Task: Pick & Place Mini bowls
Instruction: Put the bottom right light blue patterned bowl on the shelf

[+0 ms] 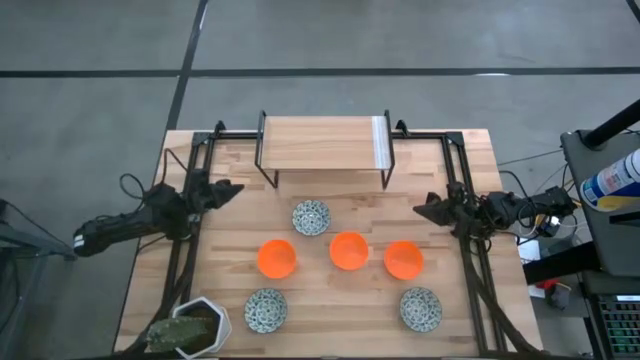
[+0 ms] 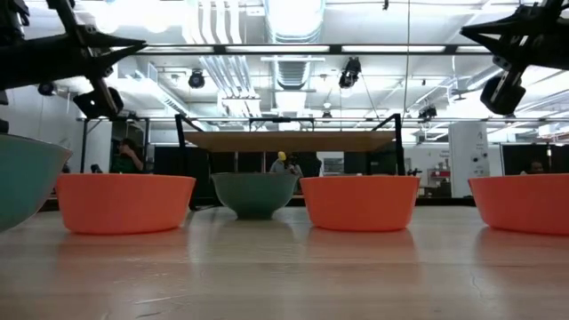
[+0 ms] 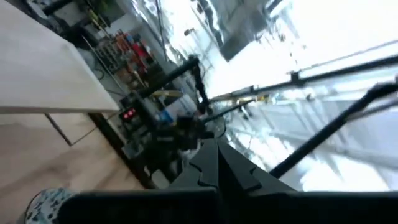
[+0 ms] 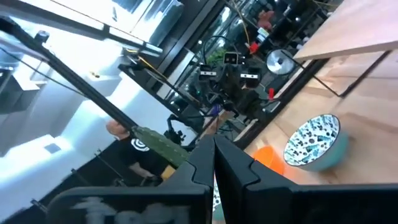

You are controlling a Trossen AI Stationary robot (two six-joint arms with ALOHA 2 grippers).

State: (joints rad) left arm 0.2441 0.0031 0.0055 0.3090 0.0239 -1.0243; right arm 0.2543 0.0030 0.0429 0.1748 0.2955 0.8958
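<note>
High view: wooden table (image 1: 230, 250) on grey floor (image 1: 90, 120).

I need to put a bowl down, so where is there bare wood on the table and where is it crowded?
Bare wood lies either side of the back speckled bowl, in front of the wooden shelf. Another patch sits between the front-left speckled bowl and front-right speckled bowl. It is crowded along the orange bowls and by the plant pot.
</note>
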